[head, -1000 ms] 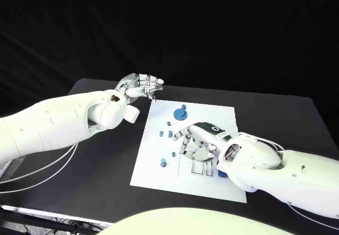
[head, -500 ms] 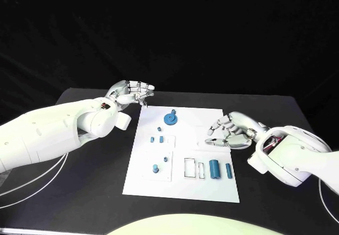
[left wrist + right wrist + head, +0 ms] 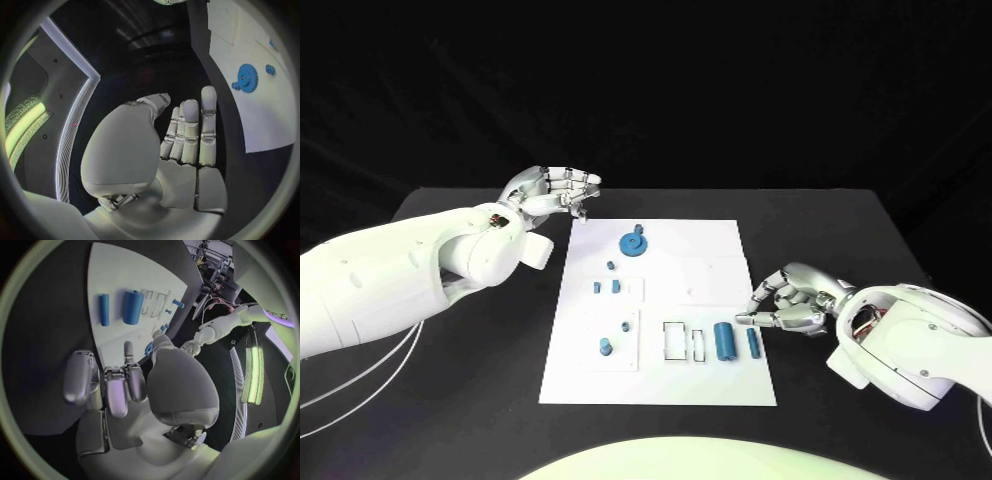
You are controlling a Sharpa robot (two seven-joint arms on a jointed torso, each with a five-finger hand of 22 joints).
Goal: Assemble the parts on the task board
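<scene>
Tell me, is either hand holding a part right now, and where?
Neither. The left hand hovers off the task board's far corner, fingers curled on nothing; the right hand sits beside its right edge, also holding nothing.

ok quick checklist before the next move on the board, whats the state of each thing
1. Task board lies flat on the table, in full sight: ok.
2. Left hand off the board's far left corner, holds nothing I can see: ok.
3. Right hand beside the board's right edge, fingers curled; holds nothing I can see: ok.
4. Gear on the board, unobstructed: ok.
5. Two cylinders lie by the outlined slots, not yet seated: not ok.
</scene>
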